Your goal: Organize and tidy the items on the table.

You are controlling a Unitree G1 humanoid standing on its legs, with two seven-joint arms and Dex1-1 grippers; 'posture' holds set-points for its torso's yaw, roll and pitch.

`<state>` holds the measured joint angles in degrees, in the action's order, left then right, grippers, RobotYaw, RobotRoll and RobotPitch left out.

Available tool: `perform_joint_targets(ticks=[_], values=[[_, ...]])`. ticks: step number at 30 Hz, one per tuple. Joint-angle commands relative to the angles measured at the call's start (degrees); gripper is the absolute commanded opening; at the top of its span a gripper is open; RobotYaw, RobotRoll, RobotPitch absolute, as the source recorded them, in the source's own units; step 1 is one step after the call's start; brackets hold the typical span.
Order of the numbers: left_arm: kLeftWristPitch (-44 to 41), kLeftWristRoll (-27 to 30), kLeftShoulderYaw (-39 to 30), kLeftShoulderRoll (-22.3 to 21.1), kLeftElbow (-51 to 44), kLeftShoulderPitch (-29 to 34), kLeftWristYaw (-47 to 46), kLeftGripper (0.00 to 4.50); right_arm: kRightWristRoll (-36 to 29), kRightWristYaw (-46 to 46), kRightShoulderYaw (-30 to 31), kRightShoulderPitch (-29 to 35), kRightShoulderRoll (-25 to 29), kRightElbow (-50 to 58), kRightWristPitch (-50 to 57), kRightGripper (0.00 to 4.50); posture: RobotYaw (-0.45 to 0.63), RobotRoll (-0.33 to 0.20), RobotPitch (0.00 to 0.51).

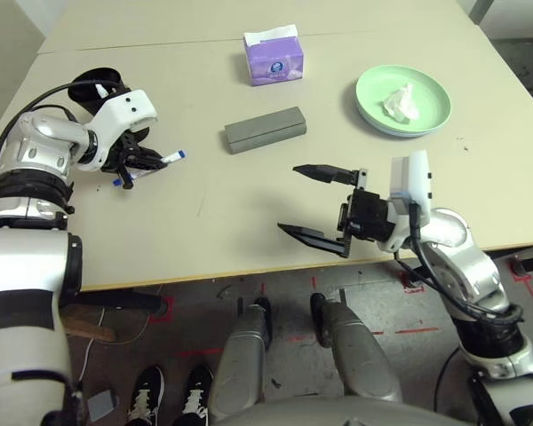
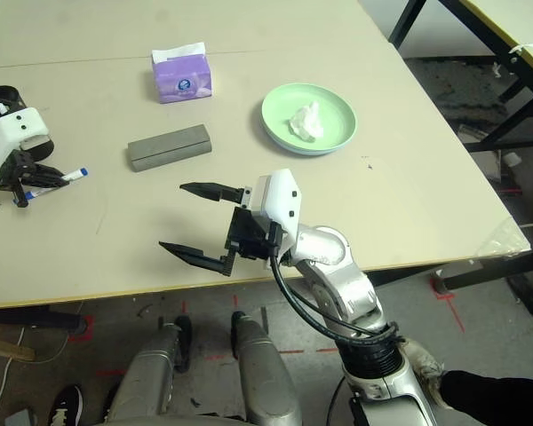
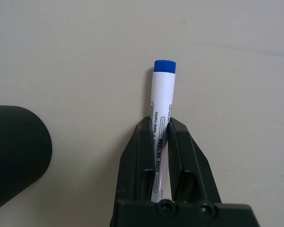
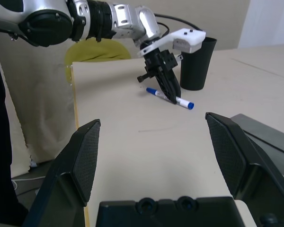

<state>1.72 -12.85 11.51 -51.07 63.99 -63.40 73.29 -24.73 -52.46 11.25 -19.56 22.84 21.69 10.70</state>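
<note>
Nearest the camera, the right hand (image 1: 318, 202) hovers over the front edge of the surface (image 1: 204, 226) with its fingers spread wide and nothing between them. Beyond it lies the grey glasses case (image 1: 265, 130), which serves as the landmark: the purple tissue box (image 1: 274, 57) stands just behind it, and the green plate (image 1: 403, 100) with the crumpled white tissue (image 1: 400, 102) in it sits off to the case's right. Well to the case's left, the left hand (image 1: 147, 160) is pinched narrow around a white marker (image 3: 161, 127) with a blue cap, low against the surface. The black cup (image 4: 197, 64) stands just behind that hand. By my reading the tidying is only partly done: the tissue is on a plate, while the marker likely belongs in the cup and is not there yet.
</note>
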Motion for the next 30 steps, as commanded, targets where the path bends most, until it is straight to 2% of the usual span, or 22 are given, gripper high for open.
perform_joint_targets(ticks=[1,6,15,20,23,27,30], values=[[-1.14,1.58,-1.56,-1.58,-1.94,1.5,2.24,0.27,1.88,0.06,0.67,1.15,1.46,-0.93,0.33,4.5,-0.21,0.0,0.271],[-5.43,6.46,-5.48,-2.28,-7.44,2.2,5.2,0.27,4.18,4.53,-0.17,1.07,1.59,-1.98,2.83,4.5,-0.2,0.0,0.269],[-21.66,20.2,-18.04,-4.68,-23.01,6.43,4.56,0.27,3.18,13.72,-2.17,-0.81,-2.74,-1.7,9.43,4.5,-0.17,0.0,0.262],[-27.05,27.36,-26.45,-5.13,-30.76,10.54,-1.04,0.27,3.58,15.26,-1.7,-1.45,-3.96,-2.21,10.38,4.5,-0.15,0.0,0.259],[-29.13,31.9,-32.8,-4.84,-32.62,9.96,-7.0,0.27,3.61,14.98,-1.34,-1.76,-4.03,-2.78,10.17,4.5,-0.13,0.0,0.258],[-27.56,35.74,-39.84,-5.08,-31.54,8.1,-15.54,0.27,3.68,14.2,-1.06,-2.13,-3.97,-3.71,9.56,4.5,-0.11,0.0,0.26],[-24.4,36.61,-42.29,-4.99,-28.83,6.27,-20.72,0.27,3.64,13.8,-1.03,-2.4,-4.08,-4.18,9.42,4.5,-0.11,0.0,0.261]])
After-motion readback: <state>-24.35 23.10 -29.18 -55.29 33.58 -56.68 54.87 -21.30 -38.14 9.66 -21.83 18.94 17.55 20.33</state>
